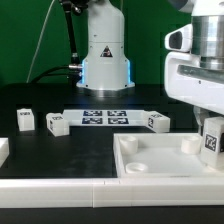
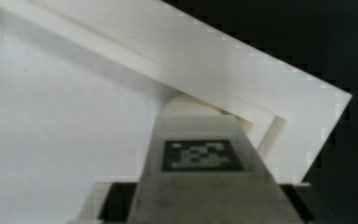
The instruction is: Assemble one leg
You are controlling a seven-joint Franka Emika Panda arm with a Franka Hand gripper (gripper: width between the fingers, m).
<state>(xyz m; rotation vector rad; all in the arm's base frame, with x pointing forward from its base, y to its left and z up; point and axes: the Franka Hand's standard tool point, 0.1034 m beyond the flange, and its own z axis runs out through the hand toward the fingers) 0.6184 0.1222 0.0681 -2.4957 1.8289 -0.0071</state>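
My gripper [image 1: 207, 122] is shut on one leg [image 1: 211, 141], a stubby white block with a square tag, and holds it upright over the right corner of the large white slab [image 1: 150, 165]. In the wrist view the leg [image 2: 201, 150] runs out from between my dark fingers [image 2: 123, 200], and its far end lies at the slab's raised corner rim [image 2: 247, 80]. Whether the leg touches the slab I cannot tell. Three more legs lie on the black table: two at the exterior view's left [image 1: 26, 121] [image 1: 57, 123] and one right of middle [image 1: 158, 122].
The marker board [image 1: 105, 117] lies flat behind the slab, in front of the robot base [image 1: 105, 60]. A white block [image 1: 3, 150] shows at the exterior view's left edge. A white ledge [image 1: 60, 188] runs along the front.
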